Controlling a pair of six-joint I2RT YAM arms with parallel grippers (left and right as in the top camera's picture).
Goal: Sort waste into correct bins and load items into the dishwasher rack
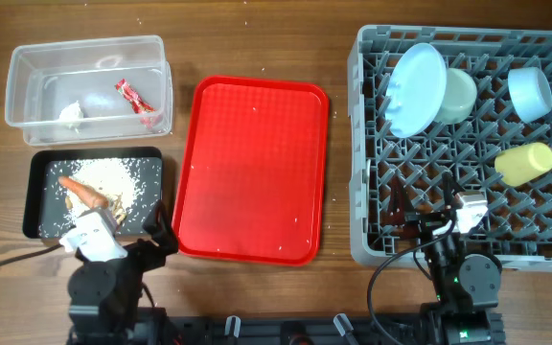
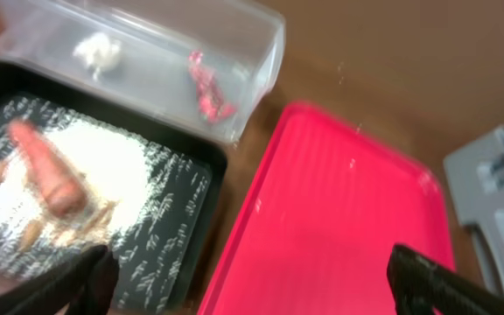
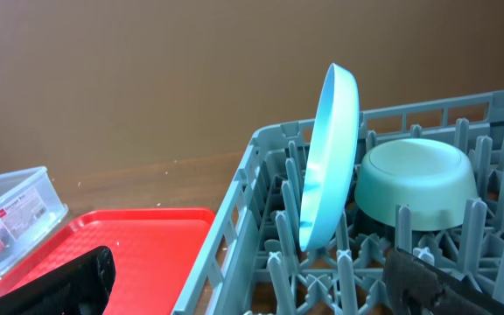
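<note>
The grey plastic dishwasher rack (image 1: 360, 144) holds a round light-blue plate (image 1: 417, 88), mint-green bowl (image 1: 460, 96), light-blue bowl (image 1: 529, 92) and yellow cup (image 1: 523, 164). The clear plastic tub (image 1: 27, 59) holds red wrapper (image 1: 132, 98) and white tissue (image 1: 72, 113); the shallow black tray (image 1: 38, 211), orange carrot (image 1: 84, 193) and rice (image 1: 123, 174). Left gripper (image 2: 248, 267) and right gripper (image 3: 248, 262) gape empty

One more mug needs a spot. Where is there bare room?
The red serving tray, between the black tray and the dishwasher rack, is bare. The rack's centre pegs are free. Its back row is crowded: plate, mint-green bowl, light-blue bowl; yellow cup at right.
</note>
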